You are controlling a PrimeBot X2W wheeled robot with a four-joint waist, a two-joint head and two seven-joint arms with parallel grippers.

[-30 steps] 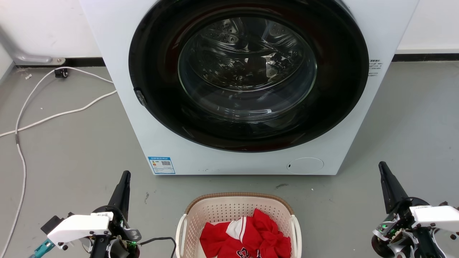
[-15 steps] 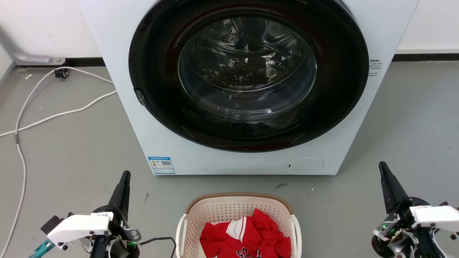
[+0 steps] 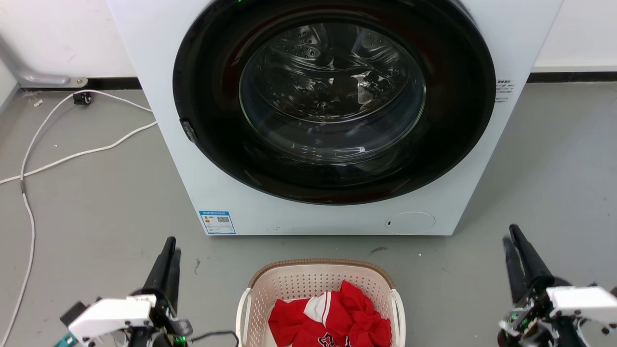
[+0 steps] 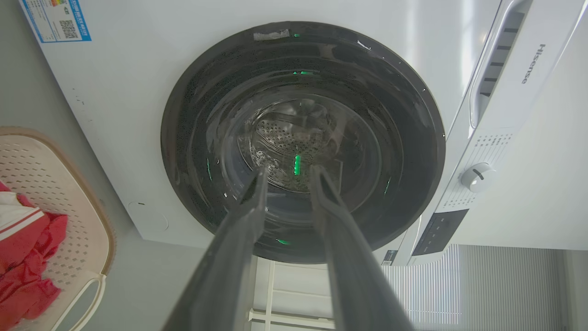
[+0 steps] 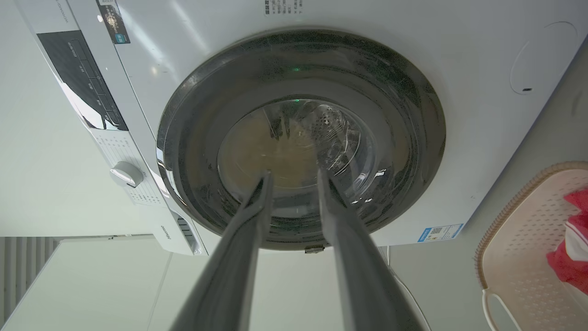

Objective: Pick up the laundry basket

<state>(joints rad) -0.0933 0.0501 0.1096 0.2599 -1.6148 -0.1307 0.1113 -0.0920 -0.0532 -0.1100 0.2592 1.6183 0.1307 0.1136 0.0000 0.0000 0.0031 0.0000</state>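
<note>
The laundry basket (image 3: 308, 284) stands on the grey floor just in front of the washer, at the bottom centre of the head view. It is cream, perforated, brown-rimmed, with a white handle on each side, and it holds red and white clothes (image 3: 337, 318). My left gripper (image 3: 172, 246) hangs to the basket's left, apart from it, fingers open and empty. To the basket's right my right gripper (image 3: 509, 233) is likewise open and empty. In the left wrist view the left gripper (image 4: 289, 169) points at the washer door, with the basket (image 4: 46, 174) at the left edge. The right gripper (image 5: 294, 173) does the same, and the basket (image 5: 519, 239) lies at the right edge.
A white front-loading washer (image 3: 168, 144) with a shut dark round glass door (image 3: 332, 91) stands right behind the basket. White cables (image 3: 72, 154) trail over the floor at the left. Open grey floor lies on both sides of the basket.
Both grippers have sunk lower in the head view. Each now shows two fingers apart where one dark shape showed before. The basket has not moved.
</note>
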